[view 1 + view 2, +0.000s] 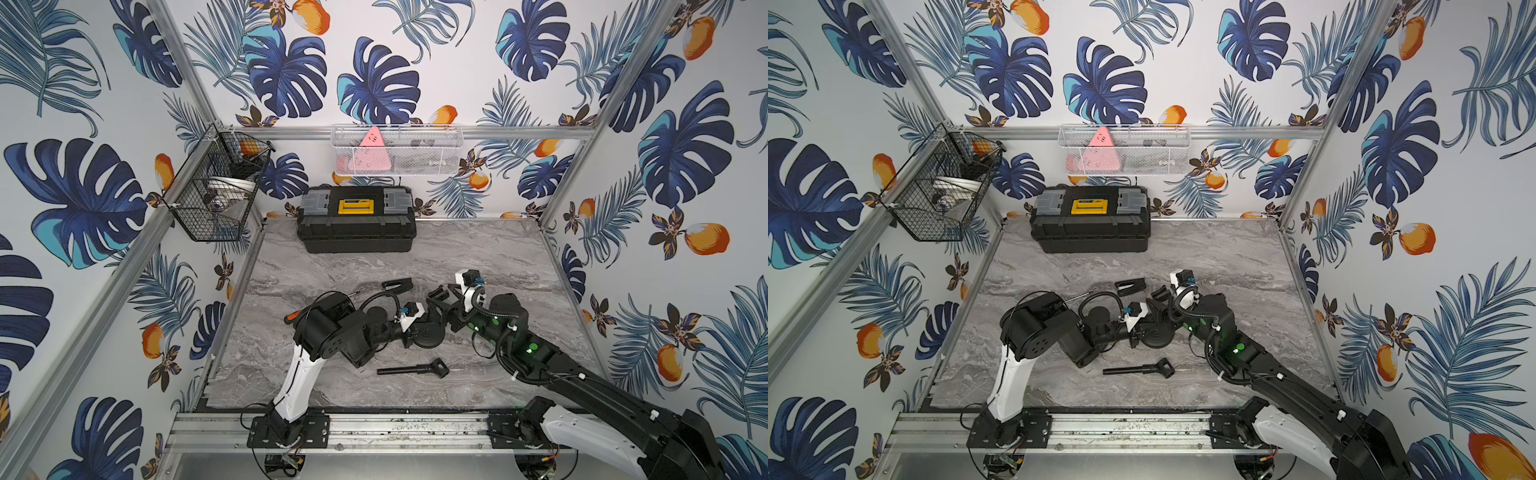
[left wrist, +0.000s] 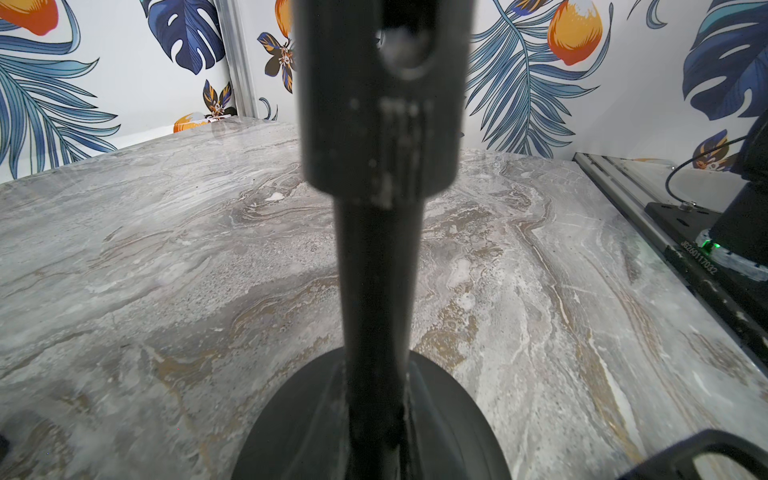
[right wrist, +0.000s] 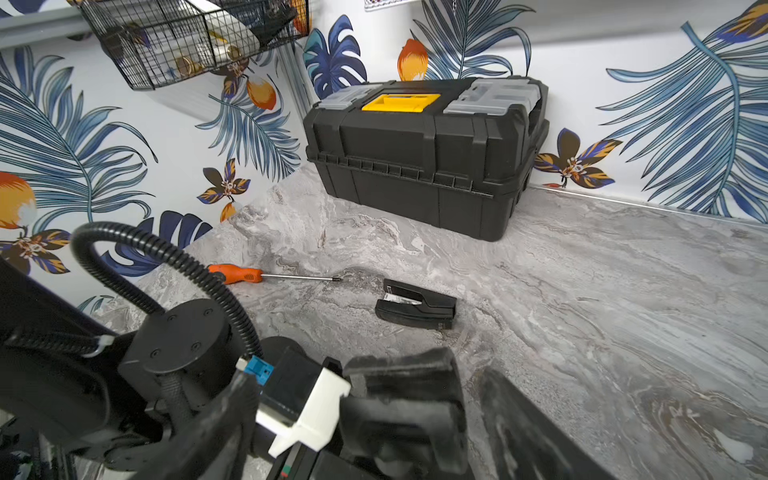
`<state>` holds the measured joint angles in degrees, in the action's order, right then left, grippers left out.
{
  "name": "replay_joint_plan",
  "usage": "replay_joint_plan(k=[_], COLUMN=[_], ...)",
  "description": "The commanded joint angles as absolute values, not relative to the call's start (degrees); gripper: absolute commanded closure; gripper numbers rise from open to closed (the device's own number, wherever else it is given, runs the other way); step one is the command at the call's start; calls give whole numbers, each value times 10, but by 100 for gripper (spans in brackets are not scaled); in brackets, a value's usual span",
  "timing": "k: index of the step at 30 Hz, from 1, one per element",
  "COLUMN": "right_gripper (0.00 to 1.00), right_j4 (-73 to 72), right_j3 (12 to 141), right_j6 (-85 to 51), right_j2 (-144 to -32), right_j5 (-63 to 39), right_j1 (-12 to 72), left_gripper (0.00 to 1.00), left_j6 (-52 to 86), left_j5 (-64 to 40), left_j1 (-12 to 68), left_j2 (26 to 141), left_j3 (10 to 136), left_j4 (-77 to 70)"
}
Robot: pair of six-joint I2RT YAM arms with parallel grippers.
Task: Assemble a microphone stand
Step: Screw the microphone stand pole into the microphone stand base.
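1. Your left gripper (image 1: 409, 337) is clenched on the stand pole (image 2: 378, 270). Its fingers are hidden in the left wrist view, where the pole fills the middle.
2. The pole's lower end meets the centre of the round base (image 2: 291, 436). The base sits flat on the surface (image 1: 478, 257), about midway between the left and right edges and nearer the front edge than the back.
3. Your right gripper (image 3: 467, 374) is released: the jaws stand apart, with the black top of the stand between them. It hangs just behind the base, close beside the left arm's wrist.
4. A loose rod (image 1: 409, 369) with a wider head lies flat between the base and the front edge, apart from both grippers.
5. A stapler (image 3: 415, 305) lies behind the grippers, near the middle of the surface.
6. A screwdriver (image 3: 237, 274) with an orange handle lies toward the left edge. Its tip points at the stapler without touching it.
7. A toolbox (image 1: 356, 218), lid shut, stands against the back edge, nearer the back-left corner.
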<state>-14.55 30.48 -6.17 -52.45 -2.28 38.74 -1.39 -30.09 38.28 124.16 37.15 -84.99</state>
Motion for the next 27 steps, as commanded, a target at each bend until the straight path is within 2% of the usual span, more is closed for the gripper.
replay_joint_plan(k=[1,7,17,21,24,27], right_gripper=[13,16,23,23,28,37], right_j4=[-142,-238,-364,-479,-518,-580], right_j3=[281,199,193,174,185,184], right_j6=[-41,-63,-8,15,30,41], right_j2=[-495,-502,-652,-710,-761,-795], right_j5=[-84,-210,-292,-318,-350,-377], right_j1=[374,294,239,236,233,233], left_gripper=[93,93,92,91,91,91], left_j6=[-22,-21,-25,-25,-24,-26], left_j5=[-282,-284,-284,-287,-288,-287], left_j1=[381,381,381,381,381,381], left_j2=[1245,1248,1244,1246,1248,1248], left_j3=[369,368,365,367,367,366], left_j4=[-780,-785,-783,-783,-787,-785])
